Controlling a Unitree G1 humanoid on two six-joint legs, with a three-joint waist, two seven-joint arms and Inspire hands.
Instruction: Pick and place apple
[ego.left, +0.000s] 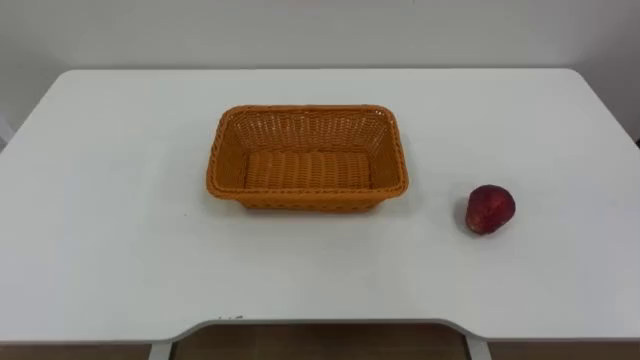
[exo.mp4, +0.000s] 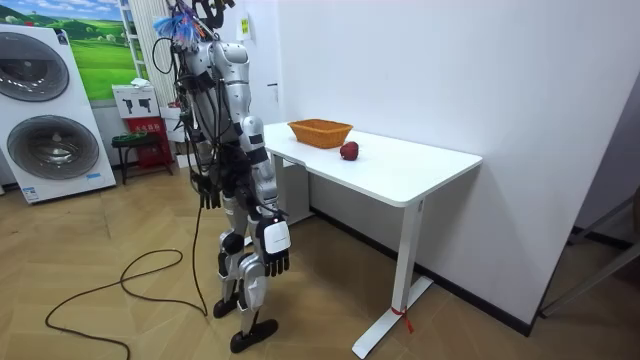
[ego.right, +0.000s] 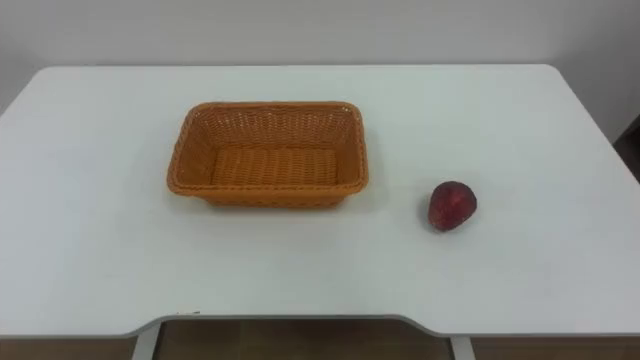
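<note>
The dark-red round apple (ego.left: 489, 209) is being left lying on the white table (ego.left: 120, 200), apart from the orange woven basket (ego.left: 307, 157), on its right. The right hand (exo.mp4: 274, 252) and left hand (exo.mp4: 207, 190) are being hung slack, nothing grasped, as no reach is judged begun.

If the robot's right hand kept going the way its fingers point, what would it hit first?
Probably the floor: the right hand hangs at its side, fingers pointing down, short of the table.

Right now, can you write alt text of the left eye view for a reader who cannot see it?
A red apple lies on a white table, to the right of an empty orange wicker basket and apart from it.
</note>
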